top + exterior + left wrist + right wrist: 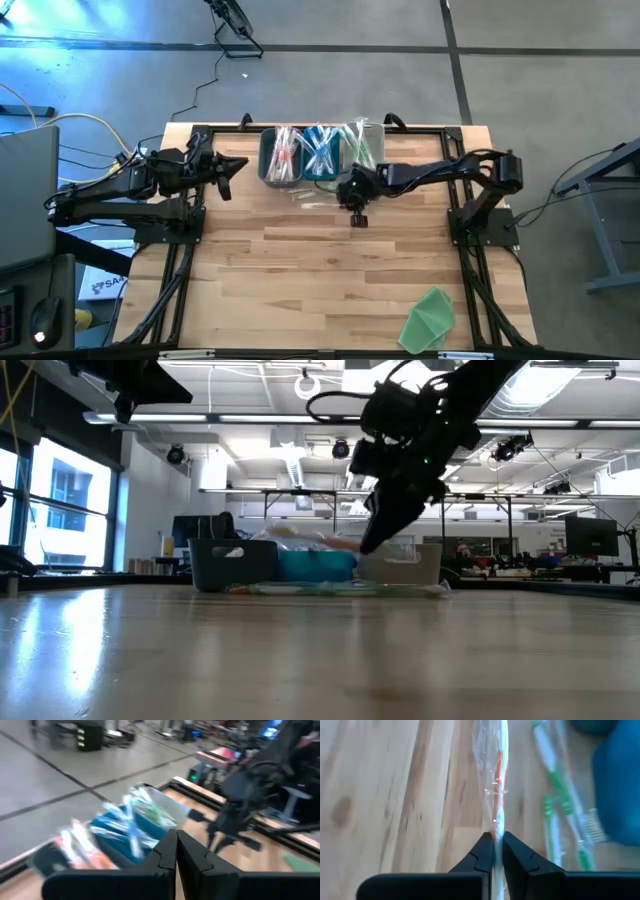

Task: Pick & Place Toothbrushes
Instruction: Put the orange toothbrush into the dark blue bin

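Pinched between the right gripper fingers was a wrapped orange toothbrush; green toothbrushes remained loose; left gripper idled closed.

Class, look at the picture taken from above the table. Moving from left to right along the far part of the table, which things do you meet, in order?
Left tool, shut and empty → dark bin of orange toothbrushes → blue bin of blue toothbrushes → clear bin of green toothbrushes. The right tool sits just in front, shut on a wrapped orange toothbrush.
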Available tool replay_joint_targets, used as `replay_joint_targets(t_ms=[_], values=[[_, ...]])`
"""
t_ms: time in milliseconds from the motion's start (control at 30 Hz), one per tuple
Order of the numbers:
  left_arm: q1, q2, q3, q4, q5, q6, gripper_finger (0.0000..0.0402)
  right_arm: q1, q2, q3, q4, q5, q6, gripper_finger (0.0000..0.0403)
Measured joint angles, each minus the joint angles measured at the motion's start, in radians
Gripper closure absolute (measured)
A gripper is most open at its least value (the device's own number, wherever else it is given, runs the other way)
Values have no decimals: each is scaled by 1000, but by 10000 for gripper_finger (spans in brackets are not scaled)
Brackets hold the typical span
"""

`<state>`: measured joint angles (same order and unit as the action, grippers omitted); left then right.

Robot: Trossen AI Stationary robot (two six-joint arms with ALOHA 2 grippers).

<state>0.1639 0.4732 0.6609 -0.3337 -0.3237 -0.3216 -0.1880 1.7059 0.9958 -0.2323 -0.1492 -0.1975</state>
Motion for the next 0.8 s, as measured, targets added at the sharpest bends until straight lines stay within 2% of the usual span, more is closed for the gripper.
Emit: replay_joint_targets(t_ms=[100,200,400,533,633,733,800], values=[[0,0,0,-8,-50,27,396,-19,-54,0,26,-18,40,388],[0,0,0,-8,-52,60,396,-44,-105,1,108,-33,90,388],[18,0,0,-17,-38,114,400,-106,-121,2,384,-36,248,388],[75,13,0,-10,60,115,401,-133,-115,2,497,-1,293,388],[124,59,0,41,174,115,401,-145,-114,2,545,21,303,388],[162,136,-27,187,298,109,401,-156,-114,2,585,32,308,388],[182,202,-57,293,334,108,401,-162,-114,2,592,54,305,388]])
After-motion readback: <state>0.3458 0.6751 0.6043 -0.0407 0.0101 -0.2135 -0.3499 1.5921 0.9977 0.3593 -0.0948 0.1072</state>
